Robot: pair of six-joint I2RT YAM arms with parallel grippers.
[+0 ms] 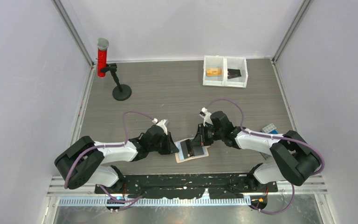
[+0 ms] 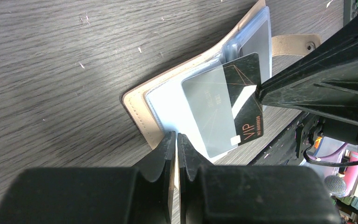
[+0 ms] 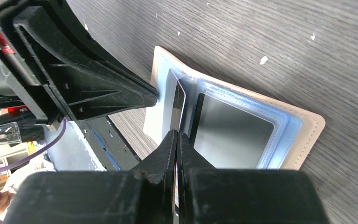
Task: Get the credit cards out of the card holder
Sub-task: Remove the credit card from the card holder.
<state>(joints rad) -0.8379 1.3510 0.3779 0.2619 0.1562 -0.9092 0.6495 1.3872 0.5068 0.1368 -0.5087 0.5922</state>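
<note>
The tan card holder [image 1: 200, 153] lies open on the table between my two arms. My left gripper [image 2: 176, 135] is shut on the near edge of the card holder [image 2: 140, 106], with the tan leather pinched between the jaws. A black credit card [image 2: 246, 93] printed "VIP" sticks halfway out of a clear pocket. My right gripper [image 3: 176, 133] is shut on that credit card [image 3: 180, 105], which shows edge-on there. In the left wrist view the right gripper [image 2: 262, 91] meets the card's far edge. A second dark card [image 3: 230, 135] sits inside the other pocket of the holder [image 3: 310, 133].
A white two-compartment bin [image 1: 224, 83] stands at the back, holding an orange-tan block [image 1: 213, 72] and dark flat pieces [image 1: 234, 73]. A red cylinder [image 1: 103, 59] on a black stand [image 1: 121, 92] is at the back left. A small pale item [image 1: 269, 127] lies by the right arm.
</note>
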